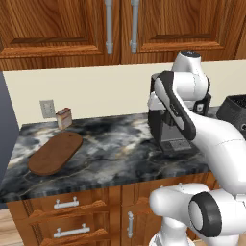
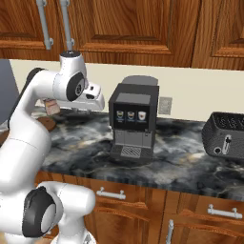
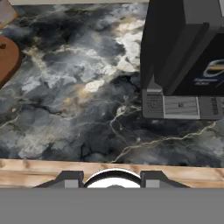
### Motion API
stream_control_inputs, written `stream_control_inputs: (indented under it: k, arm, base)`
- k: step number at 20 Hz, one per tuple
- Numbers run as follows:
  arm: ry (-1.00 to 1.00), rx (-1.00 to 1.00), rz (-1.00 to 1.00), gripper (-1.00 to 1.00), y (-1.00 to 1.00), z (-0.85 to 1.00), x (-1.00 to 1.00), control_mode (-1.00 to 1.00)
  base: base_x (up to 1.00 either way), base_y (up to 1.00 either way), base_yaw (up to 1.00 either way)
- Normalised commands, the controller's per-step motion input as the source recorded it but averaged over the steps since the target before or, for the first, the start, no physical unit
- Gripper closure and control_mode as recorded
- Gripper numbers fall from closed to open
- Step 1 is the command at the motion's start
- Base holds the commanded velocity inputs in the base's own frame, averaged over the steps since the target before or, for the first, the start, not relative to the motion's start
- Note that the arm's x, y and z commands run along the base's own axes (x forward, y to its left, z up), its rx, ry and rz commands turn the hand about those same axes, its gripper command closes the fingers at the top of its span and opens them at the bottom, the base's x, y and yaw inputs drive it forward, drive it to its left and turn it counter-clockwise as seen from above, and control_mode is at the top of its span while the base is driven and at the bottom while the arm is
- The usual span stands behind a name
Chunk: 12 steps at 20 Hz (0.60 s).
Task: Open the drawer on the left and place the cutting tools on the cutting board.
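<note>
The flat oblong dark-brown wooden cutting board (image 1: 55, 153) lies on the left part of the dark marbled stone tabletop (image 1: 115, 153), its long axis running diagonally from the front left toward the back wall. Its surface carries nothing. In the hand view a rounded end of the board (image 3: 6, 57) shows at the left edge.

A small tan box with red stripes (image 1: 64, 117) stands upright near the far end of the board, close to the cream wall and just right of a grey wall outlet (image 1: 47, 108).

The wide shallow reddish-brown wooden drawer (image 1: 72, 206) sits below the tabletop edge at the left, under the board. Its front is flush with the cabinet face, so it is closed, and its horizontal silver bar handle (image 1: 66, 203) is untouched. A second, similar drawer front (image 1: 72, 234) lies directly beneath it.

A black coffee machine (image 2: 133, 119) with a grey drip tray stands on the tabletop right of centre, and a black toaster (image 2: 224, 136) stands further right.

The white arm is folded above the tabletop, with its hand beside the coffee machine. The pincer (image 3: 113, 179) points down at bare stone just left of the machine's base. It touches nothing, and its jaws are open.
</note>
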Motion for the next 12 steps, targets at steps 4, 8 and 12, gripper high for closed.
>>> stream_control_inputs:
  k: [4,8,12]
  arm:
    - [-0.07,-0.01,0.02,-1.00,0.13,-0.01,-0.40,-1.00]
    - [-0.22,-0.14,0.06,-1.00,0.71,-0.03,-0.54,-1.00]
    - [-0.27,-0.18,0.08,-1.00,0.86,0.00,-0.53,-1.00]
  base:
    - [0.00,0.00,0.00]
    - [0.00,0.00,0.00]
    - [0.00,0.00,0.00]
